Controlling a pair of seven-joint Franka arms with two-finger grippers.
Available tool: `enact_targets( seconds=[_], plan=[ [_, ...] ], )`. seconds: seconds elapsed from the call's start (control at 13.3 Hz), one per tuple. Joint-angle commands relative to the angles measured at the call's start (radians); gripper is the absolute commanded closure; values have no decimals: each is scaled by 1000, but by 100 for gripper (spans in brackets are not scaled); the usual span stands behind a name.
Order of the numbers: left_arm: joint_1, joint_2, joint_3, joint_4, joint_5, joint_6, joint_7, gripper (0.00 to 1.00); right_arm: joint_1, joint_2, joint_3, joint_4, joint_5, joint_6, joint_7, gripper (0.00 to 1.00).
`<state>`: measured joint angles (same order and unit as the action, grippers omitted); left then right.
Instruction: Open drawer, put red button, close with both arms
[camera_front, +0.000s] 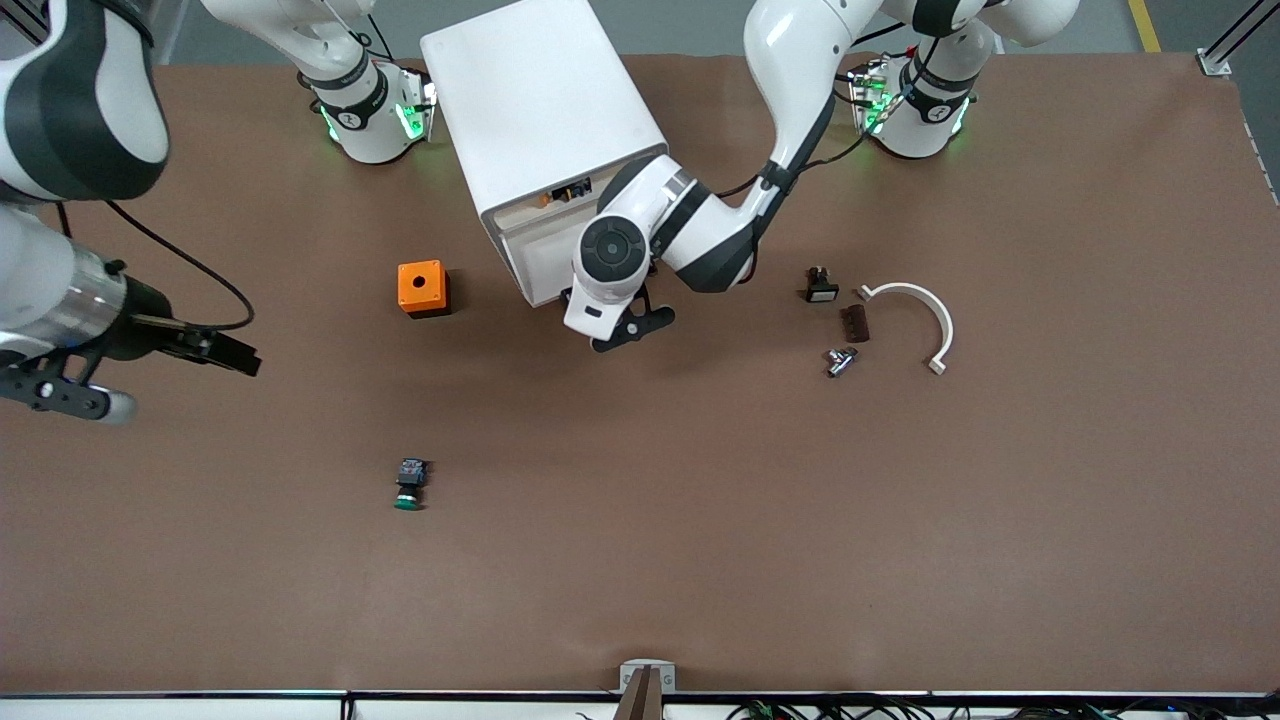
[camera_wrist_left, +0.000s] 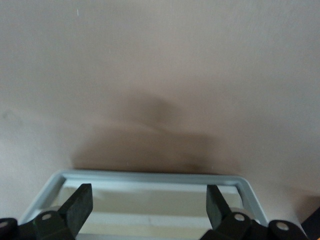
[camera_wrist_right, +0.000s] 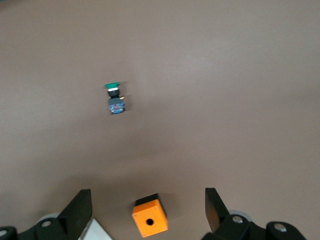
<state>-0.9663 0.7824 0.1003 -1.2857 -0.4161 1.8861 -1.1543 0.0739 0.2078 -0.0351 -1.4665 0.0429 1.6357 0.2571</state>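
Green button (camera_front: 409, 486) lies nearest the camera, on its side on the brown desk (camera_front: 700, 520), toward the right arm's end. Orange cube (camera_front: 423, 288) with a round hole sits farther from the camera than it, just beside the white cabinet (camera_front: 545, 130). Desk surface is plain matte brown; grey floor shows along the top edge, cables along the bottom edge.

Cabinet has a drawer below the top one pulled out; a narrow slot at its top shows small items inside, too small to name. Red button is not visible with certainty in any view; cannot tell where it is.

Toward the left arm's end: a small black part (camera_front: 820, 286), a dark brown piece (camera_front: 855, 322), a small metal fitting (camera_front: 840, 361) and a curved white plastic arc (camera_front: 925, 318), close together but apart.

Left gripper (camera_front: 625, 330) is low in front of the cabinet's drawers; in its wrist view the fingers (camera_wrist_left: 80, 205) are spread wide over a white drawer rim (camera_wrist_left: 150, 176), holding nothing.

Right gripper (camera_front: 215, 350) hangs over the desk at the right arm's end, moving; its fingers (camera_wrist_right: 80, 207) are spread wide and empty, with the orange cube (camera_wrist_right: 149, 216) and green button (camera_wrist_right: 115, 97) below.
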Motion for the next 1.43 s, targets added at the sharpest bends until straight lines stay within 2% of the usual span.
enact_targets(
  seconds=[0.0, 0.22, 0.38, 0.6, 0.82, 1.05, 1.35],
  plan=[
    [-9, -23, -49, -21, 3, -2, -88, 0, -26, -65, -20, -57, -12, 7, -105, 0],
    [-11, -20, -100, -27, 2, -2, -140, 0, -57, -120, -20, -89, -18, 9, -147, 0],
    [-11, -20, -120, -30, 3, -2, -168, 0, -65, -149, -17, -104, -66, 15, -159, 0],
    [30, -29, -104, -29, 19, -4, -163, 0, -78, -163, -16, -112, -71, 16, -180, 0],
    [159, -78, -51, -23, 51, -4, -139, 0, -82, -171, -13, -110, -71, 25, -180, 0],
    [308, -178, -42, -27, 202, -10, -50, 0, -88, -174, -11, -110, -71, 27, -180, 0],
    [486, -268, -44, -24, 344, -122, 138, 0, -86, -180, -16, -110, -71, 32, -180, 0]
  ],
)
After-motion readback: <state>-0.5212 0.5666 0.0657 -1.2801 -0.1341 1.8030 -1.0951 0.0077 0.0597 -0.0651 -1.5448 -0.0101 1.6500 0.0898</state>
